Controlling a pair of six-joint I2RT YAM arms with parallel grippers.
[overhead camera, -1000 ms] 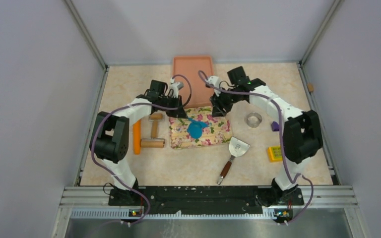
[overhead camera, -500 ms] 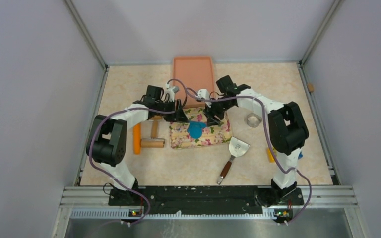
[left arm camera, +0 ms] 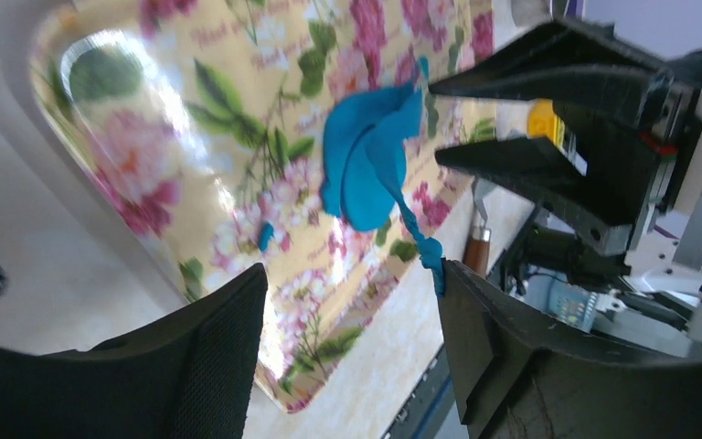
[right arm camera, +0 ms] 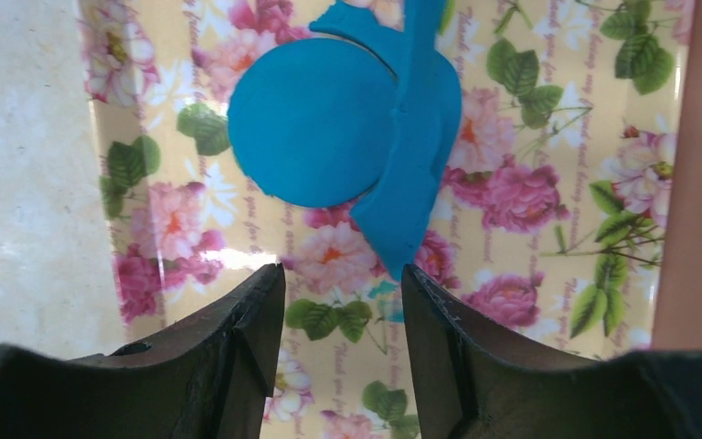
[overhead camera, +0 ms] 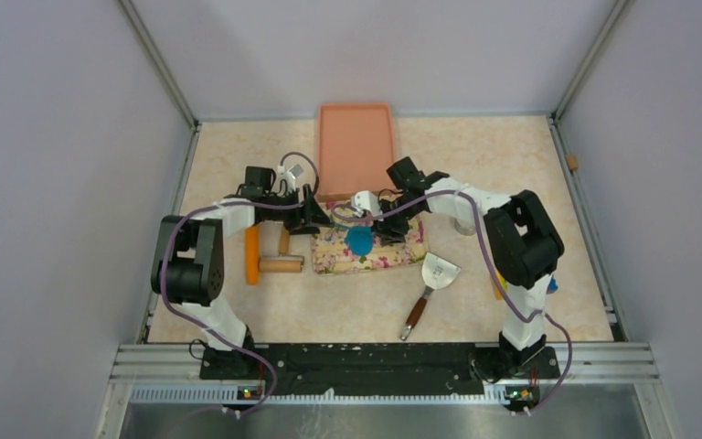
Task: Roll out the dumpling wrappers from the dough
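On the floral mat [overhead camera: 393, 254] lies a round blue dumpling wrapper [right arm camera: 311, 123], with a ragged scrap of dough [right arm camera: 418, 151] overlapping its right side. My right gripper [right arm camera: 341, 274] hovers open just before them, the scrap's pointed tip at its right finger [right arm camera: 439, 320]. My left gripper [left arm camera: 352, 274] is open at the mat's left edge. A thin blue strand of dough [left arm camera: 416, 233] runs from the blue mass [left arm camera: 366, 160] to its right fingertip [left arm camera: 475, 302]. Seen from above, both grippers [overhead camera: 318, 218] [overhead camera: 375, 229] flank the blue dough [overhead camera: 360, 240].
An orange tray [overhead camera: 356, 146] lies behind the mat. A wooden rolling pin [overhead camera: 281, 265] and an orange stick [overhead camera: 252, 256] lie left of it. A spatula [overhead camera: 430, 279] lies front right. The metal ring cutter [overhead camera: 463, 225] shows partly behind the right arm.
My left gripper has opened and drawn back left, leaving a dough strand on its finger. The right gripper has come down and left over the mat to the blue dough.
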